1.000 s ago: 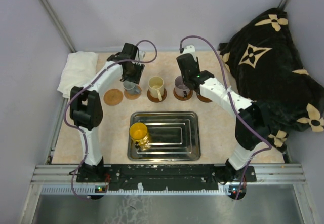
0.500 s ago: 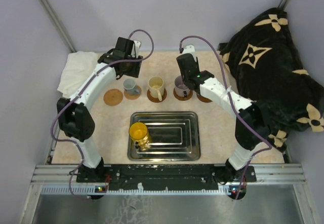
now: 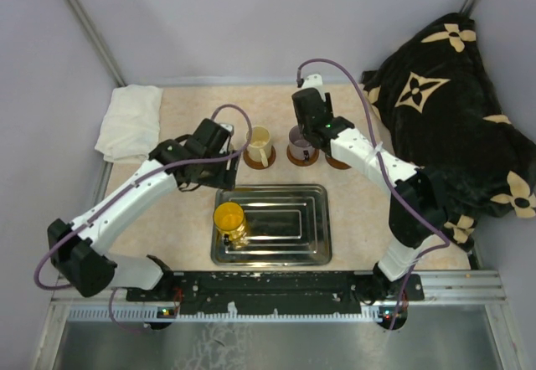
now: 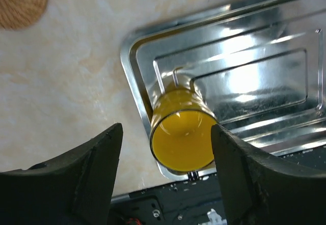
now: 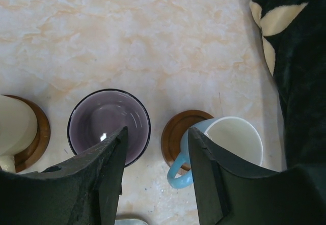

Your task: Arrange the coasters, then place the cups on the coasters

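Hovering left gripper (image 4: 166, 128), jaws spread and empty, over yellow handled cup (image 4: 182, 143) in rectangular steel tray (image 4: 265, 72). Right gripper (image 5: 158, 132) released above purplish-grey cup (image 5: 108, 125) and light blue cup (image 5: 232, 143), the latter off-centre on round reddish-brown coaster (image 5: 178, 128).

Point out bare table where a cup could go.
Free: far strip behind the cream cup, between towel and blanket; also the patch right of the tray. Crowded: the coaster row.

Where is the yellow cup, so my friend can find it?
Find the big shiny steel tray, front and centre. The yellow cup sits at its left end. It is the only yellow one and the only cup in the tray.
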